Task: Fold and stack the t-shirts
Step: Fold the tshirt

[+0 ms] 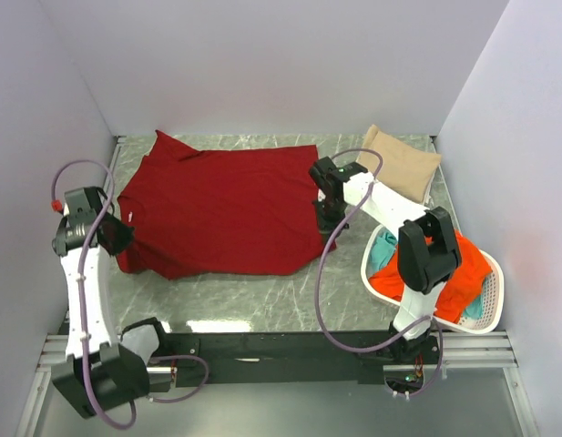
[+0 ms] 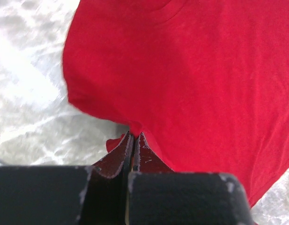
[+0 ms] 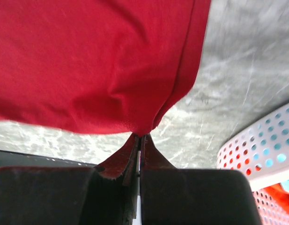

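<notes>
A dark red t-shirt [image 1: 221, 209] lies spread across the middle of the table, not yet folded. My left gripper [image 1: 124, 233] is shut on its left edge near the shoulder; in the left wrist view [image 2: 135, 133] the cloth [image 2: 191, 79] is pinched between the closed fingers. My right gripper [image 1: 328, 229] is shut on the shirt's right lower corner; in the right wrist view [image 3: 140, 136] the hem [image 3: 97, 65] bunches at the fingertips. A folded tan t-shirt [image 1: 401, 164] lies at the back right. Orange-red [image 1: 458, 273] and teal [image 1: 383, 252] shirts sit in the basket.
A white oval laundry basket [image 1: 488, 309] stands at the front right beside the right arm, and also shows in the right wrist view [image 3: 256, 154]. White walls enclose the marble table [image 1: 262, 296] on three sides. A black rail runs along the near edge.
</notes>
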Robot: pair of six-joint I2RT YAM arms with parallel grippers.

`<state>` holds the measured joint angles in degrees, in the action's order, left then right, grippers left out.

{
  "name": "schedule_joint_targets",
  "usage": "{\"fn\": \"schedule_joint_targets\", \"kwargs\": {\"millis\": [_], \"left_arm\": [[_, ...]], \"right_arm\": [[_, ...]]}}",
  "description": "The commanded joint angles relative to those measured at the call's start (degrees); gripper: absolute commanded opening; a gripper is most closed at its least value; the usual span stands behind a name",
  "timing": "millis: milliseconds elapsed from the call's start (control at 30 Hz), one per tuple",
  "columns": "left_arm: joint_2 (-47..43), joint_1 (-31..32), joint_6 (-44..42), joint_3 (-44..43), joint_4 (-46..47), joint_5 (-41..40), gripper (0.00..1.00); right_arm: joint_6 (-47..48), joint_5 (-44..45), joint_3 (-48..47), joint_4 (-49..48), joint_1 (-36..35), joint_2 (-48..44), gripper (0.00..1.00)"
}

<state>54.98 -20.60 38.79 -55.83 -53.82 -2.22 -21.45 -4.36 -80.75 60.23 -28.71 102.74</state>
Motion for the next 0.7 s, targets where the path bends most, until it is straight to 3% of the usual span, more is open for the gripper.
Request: {"fn": "schedule_joint_targets", "kwargs": {"millis": [0,433,667], "left_arm": [[3.19,-0.23,-4.59,-5.24,6.79,2.74,0.00],[21.64,-0.23,-7.76,-11.40,17.25,10.57,0.00],[29.56,-0.23,-8.20,-17.54,19.28,12.15,0.00]], "right_arm": [[2.20,-0.30,-5.55,2.79,1.37,2.46,0.00],[4.75,-1.09,-25.05,5.86,6.91,16.17,0.00],[4.31,-1.18,-30.43,6.57,8.32,21.97,0.00]]}}
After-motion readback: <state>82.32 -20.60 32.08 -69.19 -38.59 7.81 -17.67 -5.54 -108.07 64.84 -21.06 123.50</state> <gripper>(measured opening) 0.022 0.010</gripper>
